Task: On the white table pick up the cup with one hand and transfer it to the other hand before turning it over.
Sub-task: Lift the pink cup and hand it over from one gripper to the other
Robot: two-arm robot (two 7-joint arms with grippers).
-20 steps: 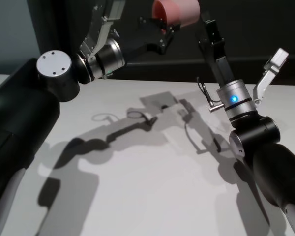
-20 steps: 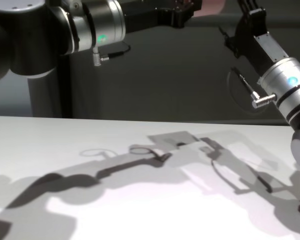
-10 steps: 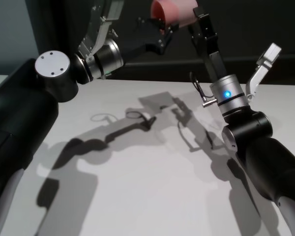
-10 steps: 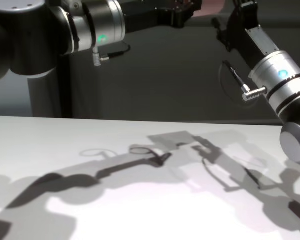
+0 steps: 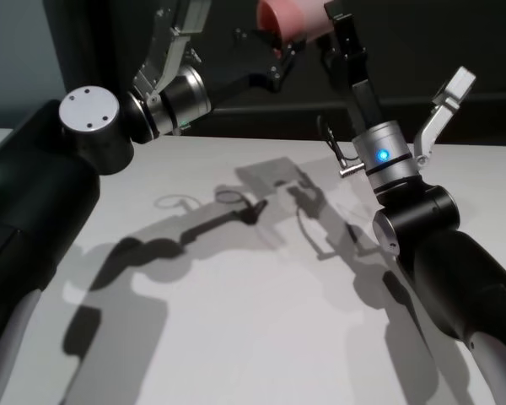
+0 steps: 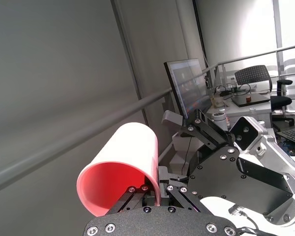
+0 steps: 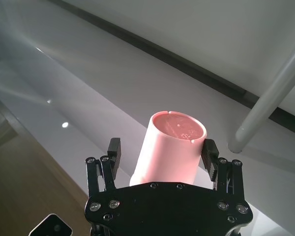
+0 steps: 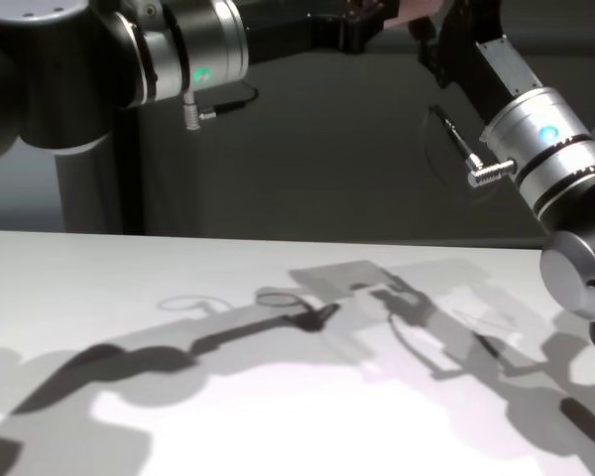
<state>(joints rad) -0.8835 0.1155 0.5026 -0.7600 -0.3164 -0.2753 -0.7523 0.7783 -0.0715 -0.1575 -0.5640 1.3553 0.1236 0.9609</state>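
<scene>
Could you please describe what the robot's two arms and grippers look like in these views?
Both arms have bulky matte black links with brushed silver wrist cuffs. The left arm carries a round silver joint cap with small holes and a green wrist light; the right arm shows a blue light and a thin black cable. The left gripper and right gripper are black, angular, screw-studded, with slim black fingers.

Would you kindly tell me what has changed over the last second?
The right gripper has swung in toward the cup, and its open jaws now straddle the cup's body without closing. The left gripper has stayed shut on the cup's rim, holding it high above the white table.
</scene>
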